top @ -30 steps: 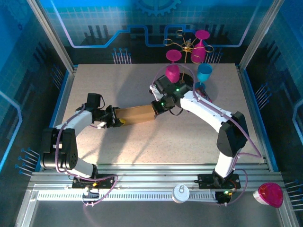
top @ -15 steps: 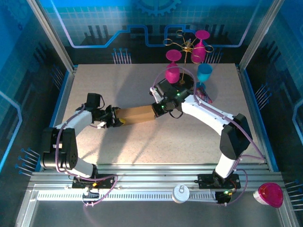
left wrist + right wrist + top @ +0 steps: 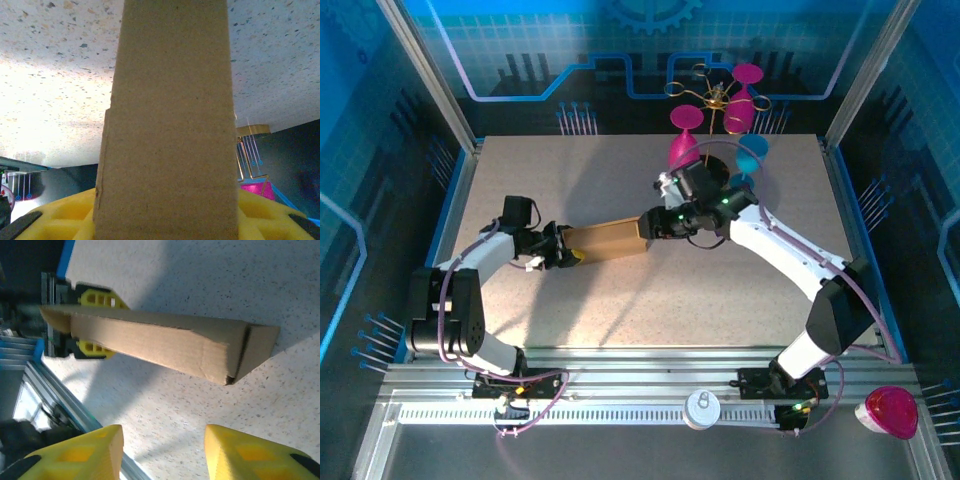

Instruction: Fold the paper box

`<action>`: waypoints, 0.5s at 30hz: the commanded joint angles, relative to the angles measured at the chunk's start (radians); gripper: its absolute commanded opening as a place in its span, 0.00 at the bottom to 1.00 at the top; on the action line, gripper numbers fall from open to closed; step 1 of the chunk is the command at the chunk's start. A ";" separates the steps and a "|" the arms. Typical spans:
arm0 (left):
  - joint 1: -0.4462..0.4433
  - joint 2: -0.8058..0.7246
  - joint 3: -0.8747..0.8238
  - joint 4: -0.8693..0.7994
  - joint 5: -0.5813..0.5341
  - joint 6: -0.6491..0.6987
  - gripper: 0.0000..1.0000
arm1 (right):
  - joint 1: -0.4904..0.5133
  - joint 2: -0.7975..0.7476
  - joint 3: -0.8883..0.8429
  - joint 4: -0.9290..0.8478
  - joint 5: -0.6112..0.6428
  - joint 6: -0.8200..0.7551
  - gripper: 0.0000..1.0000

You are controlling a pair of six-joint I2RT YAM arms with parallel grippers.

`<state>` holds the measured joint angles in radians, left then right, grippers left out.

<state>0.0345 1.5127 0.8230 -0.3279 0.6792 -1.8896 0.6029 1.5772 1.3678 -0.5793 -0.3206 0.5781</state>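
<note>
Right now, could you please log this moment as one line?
left gripper: shut on paper box | right gripper: open, clear of paper box

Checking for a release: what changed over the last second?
The right gripper opened, let go of the paper box at its right end and moved up. The left gripper still clamps the other end; the box has not moved.

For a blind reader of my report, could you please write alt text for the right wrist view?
A long brown paper box stretches across a speckled table, its far end gripped by the left claw. In the foreground the right claw is open, apart from the box's near end.
</note>
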 commanded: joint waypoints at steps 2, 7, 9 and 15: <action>0.016 0.043 -0.016 -0.056 -0.073 0.009 0.07 | -0.084 -0.014 -0.059 0.185 -0.111 0.356 0.61; 0.018 0.042 -0.015 -0.058 -0.075 0.009 0.07 | -0.114 0.048 -0.082 0.277 -0.215 0.633 0.74; 0.018 0.045 -0.013 -0.058 -0.075 0.010 0.07 | -0.112 0.061 -0.123 0.354 -0.253 0.741 0.74; 0.021 0.053 -0.004 -0.062 -0.075 0.013 0.07 | -0.109 0.089 -0.213 0.493 -0.293 0.923 0.76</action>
<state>0.0376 1.5192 0.8291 -0.3321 0.6834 -1.8893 0.4904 1.6444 1.1873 -0.2073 -0.5556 1.3361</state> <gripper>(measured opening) 0.434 0.758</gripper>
